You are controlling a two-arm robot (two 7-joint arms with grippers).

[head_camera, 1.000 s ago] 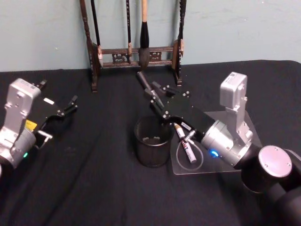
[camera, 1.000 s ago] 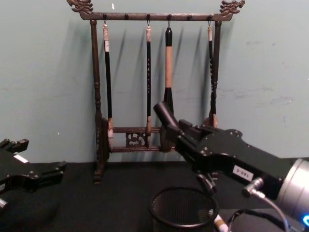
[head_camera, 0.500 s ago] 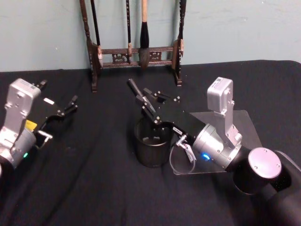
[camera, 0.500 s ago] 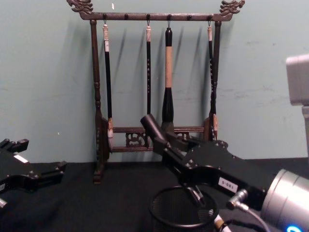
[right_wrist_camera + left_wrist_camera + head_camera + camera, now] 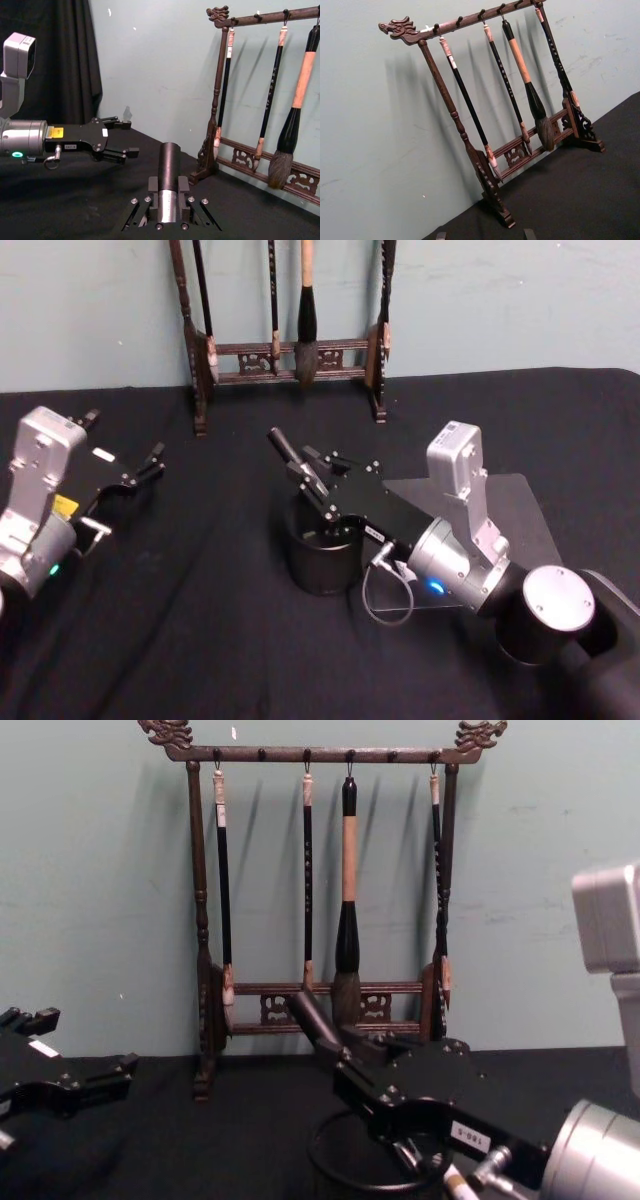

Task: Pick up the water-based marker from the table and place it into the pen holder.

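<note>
My right gripper (image 5: pixel 318 492) is shut on the water-based marker (image 5: pixel 284 447), a black-capped pen with a grey barrel (image 5: pixel 168 175). The marker tilts up toward the back left, and its lower end is hidden behind the fingers. The gripper hangs right over the mouth of the pen holder (image 5: pixel 318 568), a round black mesh cup whose rim (image 5: pixel 330 1175) sits just under the gripper (image 5: pixel 375 1085). My left gripper (image 5: pixel 150 462) rests open at the table's left side, far from the holder, and it also appears in the right wrist view (image 5: pixel 122 136).
A dark wooden brush rack (image 5: pixel 290 350) with several hanging brushes stands against the wall behind the holder (image 5: pixel 320 870). A clear plate (image 5: pixel 505 510) lies on the black cloth under my right arm. Open cloth stretches between the left gripper and the holder.
My right gripper has carried the marker to the left and lower, staying over the pen holder. The left arm has stayed still.
</note>
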